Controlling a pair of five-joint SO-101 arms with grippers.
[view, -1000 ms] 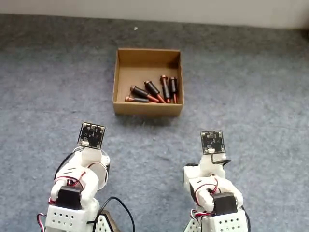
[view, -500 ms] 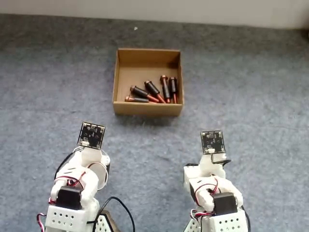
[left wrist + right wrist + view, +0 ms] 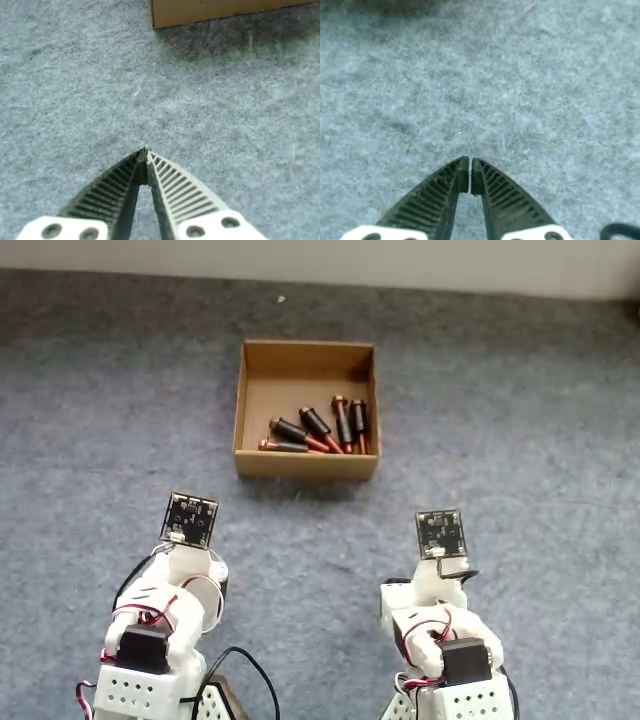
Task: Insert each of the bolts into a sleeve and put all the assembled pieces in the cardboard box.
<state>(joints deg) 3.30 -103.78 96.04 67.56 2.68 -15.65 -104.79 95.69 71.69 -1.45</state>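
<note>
My left tool (image 3: 146, 152) rests near me, tips together and empty. Farther off, the cardboard box (image 3: 256, 380) holds the sleeved bolts (image 3: 318, 428) in its near half. My right tool (image 3: 470, 165) is likewise closed on nothing, so I judge the task finished.

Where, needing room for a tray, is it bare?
Bare carpet lies between the cardboard box and the two arms, and on both sides of the box. Inside the box, assembled pieces crowd the near half; the far half is bare.
</note>
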